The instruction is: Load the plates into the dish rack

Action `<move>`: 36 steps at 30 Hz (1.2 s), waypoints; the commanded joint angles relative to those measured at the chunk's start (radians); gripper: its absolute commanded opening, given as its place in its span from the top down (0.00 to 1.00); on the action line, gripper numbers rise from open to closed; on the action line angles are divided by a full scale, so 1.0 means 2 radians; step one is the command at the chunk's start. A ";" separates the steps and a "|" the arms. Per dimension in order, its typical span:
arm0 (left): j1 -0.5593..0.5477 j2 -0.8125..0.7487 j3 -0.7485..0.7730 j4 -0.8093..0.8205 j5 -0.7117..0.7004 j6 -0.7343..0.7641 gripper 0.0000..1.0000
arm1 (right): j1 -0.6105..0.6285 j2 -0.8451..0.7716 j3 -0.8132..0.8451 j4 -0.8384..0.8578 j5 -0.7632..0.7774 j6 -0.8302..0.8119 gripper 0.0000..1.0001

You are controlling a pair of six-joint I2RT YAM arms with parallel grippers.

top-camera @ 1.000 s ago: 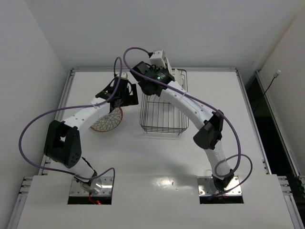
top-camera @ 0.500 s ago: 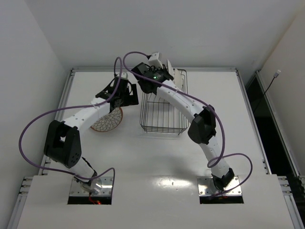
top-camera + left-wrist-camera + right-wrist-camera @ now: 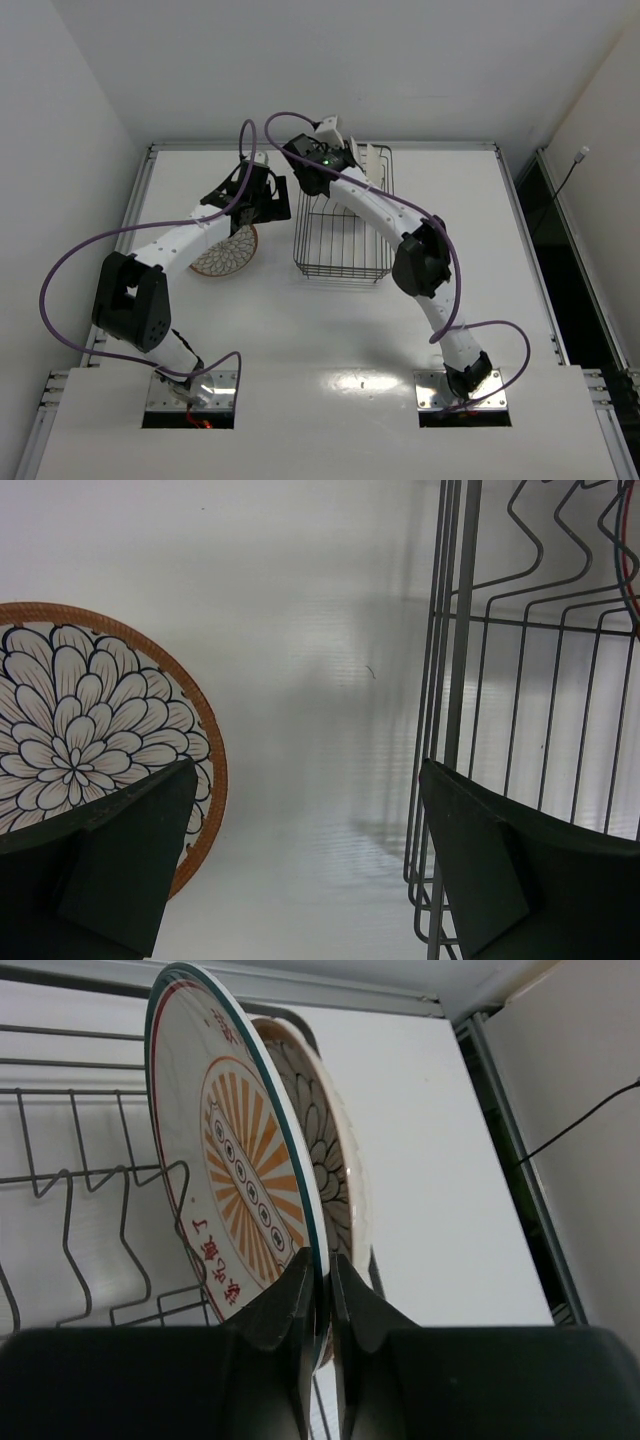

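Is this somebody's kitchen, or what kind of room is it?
Probably a robot test bench, not a kitchen: two arms bolted to a white table between plain white walls, with a wire dish rack and patterned plates.

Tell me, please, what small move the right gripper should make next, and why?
Probably lower the sunburst plate into the rack: the right gripper pinches its rim, upright beside a second plate already racked, and whether it is seated is hidden.

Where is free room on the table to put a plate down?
Free: the white table right of the dark wire dish rack, and the near stretch in front of it. Crowded: left of the rack, where the open left tool hangs beside the flat orange-rimmed flower-patterned plate.
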 commanded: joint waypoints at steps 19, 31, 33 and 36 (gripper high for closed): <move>0.005 0.026 0.019 -0.018 -0.115 0.006 0.05 | 0.036 -0.158 -0.044 -0.032 -0.197 0.030 0.00; 0.009 0.117 0.028 -0.040 -0.170 0.015 0.05 | 0.092 -0.480 -0.311 0.044 -0.312 0.074 0.00; 0.009 0.129 0.033 -0.040 -0.166 0.020 0.05 | 0.092 -0.527 -0.344 0.049 -0.317 0.079 0.00; 0.009 0.156 0.043 -0.046 -0.160 0.025 0.05 | 0.092 -0.566 -0.361 0.044 -0.311 0.091 0.00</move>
